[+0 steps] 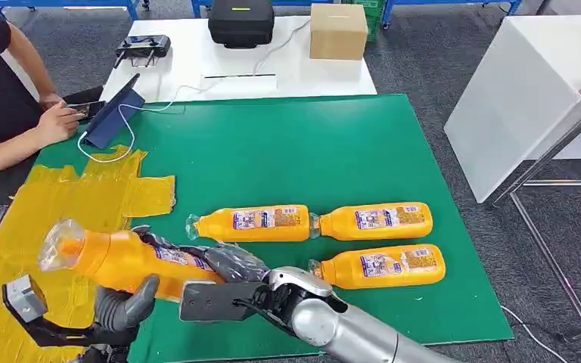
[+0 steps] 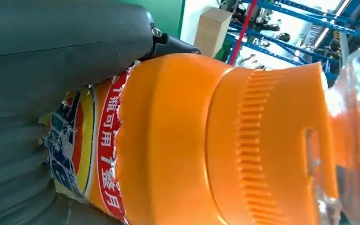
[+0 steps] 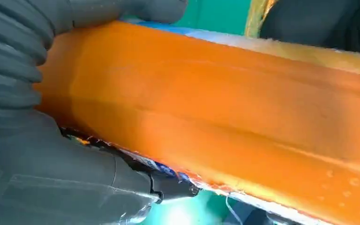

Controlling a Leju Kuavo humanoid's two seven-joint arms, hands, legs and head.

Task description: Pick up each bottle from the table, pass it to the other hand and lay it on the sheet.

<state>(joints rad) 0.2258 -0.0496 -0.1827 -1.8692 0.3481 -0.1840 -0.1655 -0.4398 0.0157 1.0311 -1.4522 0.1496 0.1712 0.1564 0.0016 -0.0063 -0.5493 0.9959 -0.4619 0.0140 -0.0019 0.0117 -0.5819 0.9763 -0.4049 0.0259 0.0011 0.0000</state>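
Held bottle (image 1: 121, 261): orange, clear-capped, tilted with its cap end raised to the left, above the edge where the yellow sheet (image 1: 38, 219) meets the green mat (image 1: 287, 144); the left hand (image 1: 125, 302) cups it from below with fingers wrapped round the body, and the right hand (image 1: 227, 265) clasps its base end, so both hands grasp it at once. Three more orange bottles lie on their sides on the mat: bottle A (image 1: 253, 223) and bottle B (image 1: 374, 219) in a row, cap of B touching the base of A, and bottle C (image 1: 382, 266) just in front of B. At the far left a person (image 1: 0, 98) sits with a hand on a phone beside a propped tablet (image 1: 115, 112).
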